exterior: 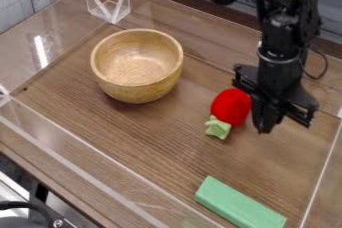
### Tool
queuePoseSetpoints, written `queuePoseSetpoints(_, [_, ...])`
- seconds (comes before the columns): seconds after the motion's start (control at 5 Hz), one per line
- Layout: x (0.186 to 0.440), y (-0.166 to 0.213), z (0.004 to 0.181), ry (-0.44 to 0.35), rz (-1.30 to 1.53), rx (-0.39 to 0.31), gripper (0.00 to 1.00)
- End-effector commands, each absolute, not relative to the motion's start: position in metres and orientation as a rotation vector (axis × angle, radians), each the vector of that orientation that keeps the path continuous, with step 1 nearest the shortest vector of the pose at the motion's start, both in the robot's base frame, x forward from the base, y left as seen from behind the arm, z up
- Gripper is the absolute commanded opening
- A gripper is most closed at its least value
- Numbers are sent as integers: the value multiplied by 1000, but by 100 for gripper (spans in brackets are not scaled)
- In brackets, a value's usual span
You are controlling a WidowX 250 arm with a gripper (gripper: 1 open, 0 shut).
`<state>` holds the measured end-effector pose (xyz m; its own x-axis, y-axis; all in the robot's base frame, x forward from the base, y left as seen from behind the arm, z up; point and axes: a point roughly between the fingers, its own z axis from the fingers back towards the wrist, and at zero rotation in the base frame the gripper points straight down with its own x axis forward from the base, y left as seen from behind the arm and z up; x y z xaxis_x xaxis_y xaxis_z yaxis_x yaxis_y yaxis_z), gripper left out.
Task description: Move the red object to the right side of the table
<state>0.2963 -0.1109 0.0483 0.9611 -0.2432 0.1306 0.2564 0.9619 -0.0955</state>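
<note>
The rounded, matte red toy (231, 105) with its pale green leafy cap lies on the wood-grain desk (134, 142), right of centre, just left of the black tool (271, 122). The tool points down, closed and holding nothing. At far left, the smooth round wooden bowl (136, 64) is empty; a flat green block (241, 205) lies at near right.

Around the work area stood low clear acrylic walls (54, 162), and they caught some pale reflections of the room light. At about 11 o'clock a small folded clear piece (110, 8) stood upright near the far wall. Beyond the walls, at 10 o'clock, there was a grey surface (27, 2), and I could not tell whether it was floor or furniture. The light was soft and even.
</note>
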Motion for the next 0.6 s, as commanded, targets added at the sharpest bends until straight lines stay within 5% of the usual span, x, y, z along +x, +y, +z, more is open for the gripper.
queuePoseSetpoints(0.0, [296, -118, 69, -196, -261, -135, 0])
queuePoseSetpoints(0.2, [293, -116, 73, -194, -263, -140, 100])
queuePoseSetpoints(0.4, [290, -112, 77, -192, -264, -144, 100])
